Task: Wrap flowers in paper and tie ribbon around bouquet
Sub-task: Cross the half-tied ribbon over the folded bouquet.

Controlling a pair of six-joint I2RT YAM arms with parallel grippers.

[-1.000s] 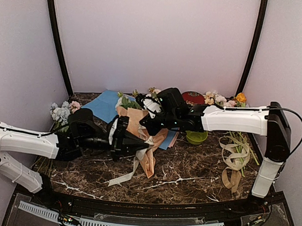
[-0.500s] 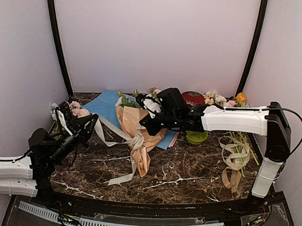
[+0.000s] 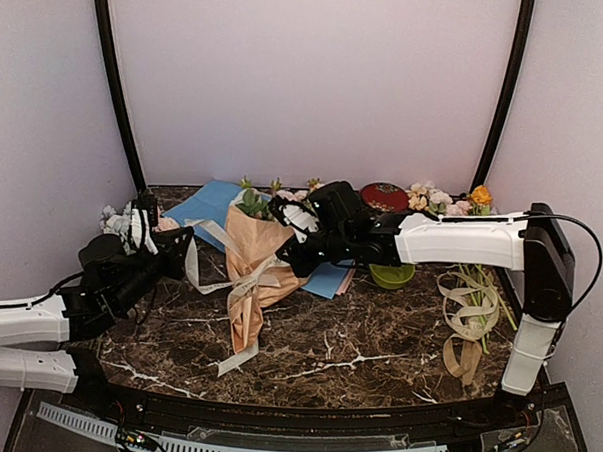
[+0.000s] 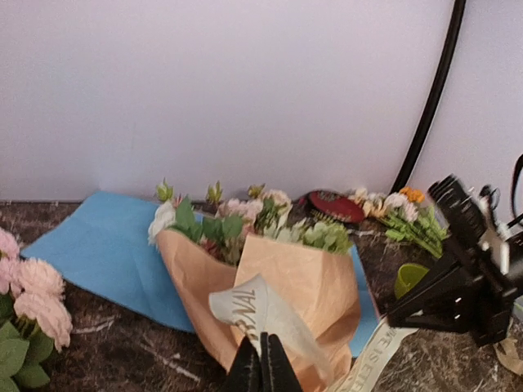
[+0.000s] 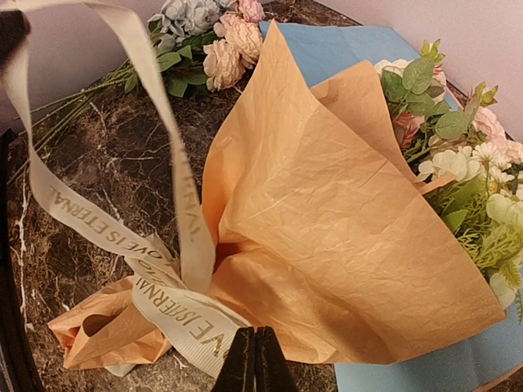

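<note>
Top external view: bouquet [image 3: 247, 284] lying on the marble bench [image 3: 376, 344], a little left of centre. Flowers [image 3: 268, 200] toward the back wall, narrow end of the tan paper [image 3: 242, 324] toward the near edge. Bound at the waist by the ribbon [image 3: 207, 279], one tail trailing on the bench. Upper part resting over a light blue sheet [image 3: 207, 207].

Behind, a red round object [image 3: 385, 197]. To the right, a green bowl [image 3: 391, 276], a bunch with an orange bloom [image 3: 453, 201] and loose ribbon coils [image 3: 468, 313]. To the left, a bunch with blue blooms [image 3: 117, 220].

Left claw [image 3: 183, 246] pressed together on the ribbon's free end, raised off the bench. Right claw [image 5: 255, 353] pinched together on the ribbon to the right of the crossing. Readable on the ribbon: "LOVE IS ETERNAL".
</note>
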